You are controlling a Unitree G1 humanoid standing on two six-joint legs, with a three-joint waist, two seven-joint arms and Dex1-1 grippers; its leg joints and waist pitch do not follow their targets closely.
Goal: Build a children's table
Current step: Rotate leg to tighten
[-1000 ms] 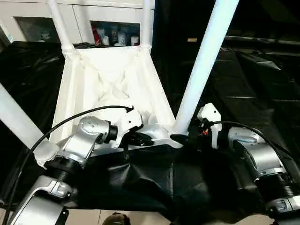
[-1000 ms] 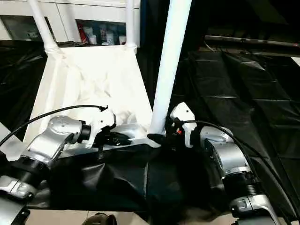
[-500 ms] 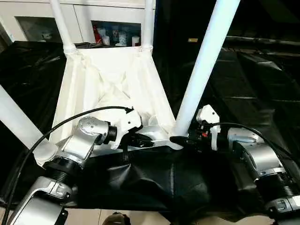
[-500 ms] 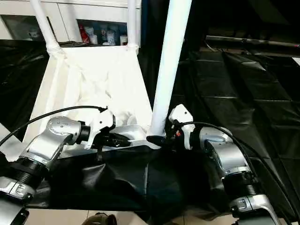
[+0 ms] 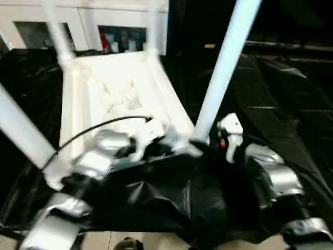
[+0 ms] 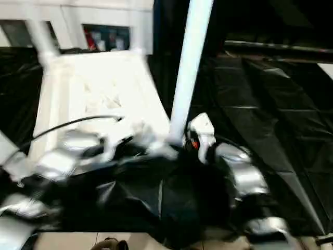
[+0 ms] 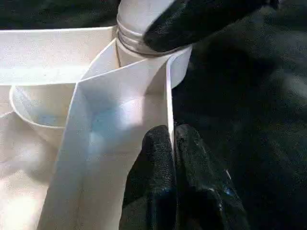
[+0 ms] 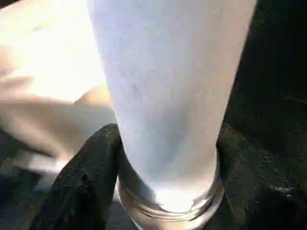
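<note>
Now: last leg (image 8: 163,96) seating in its socket (image 7: 177,62).
Right gripper (image 8: 163,167) clasps leg base; left gripper (image 7: 171,148) pinches top's rim (image 7: 169,96). Risk: cross-threading, rim slipping.

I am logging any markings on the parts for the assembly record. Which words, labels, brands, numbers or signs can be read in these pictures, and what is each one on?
None can be read.
The table top and the leg that the right gripper holds show plain white plastic, with no marking.
The left gripper, pinching the top's edge wall, bears no text.
The containers in the cabinet behind may carry labels, but they are too blurred to read.
</note>
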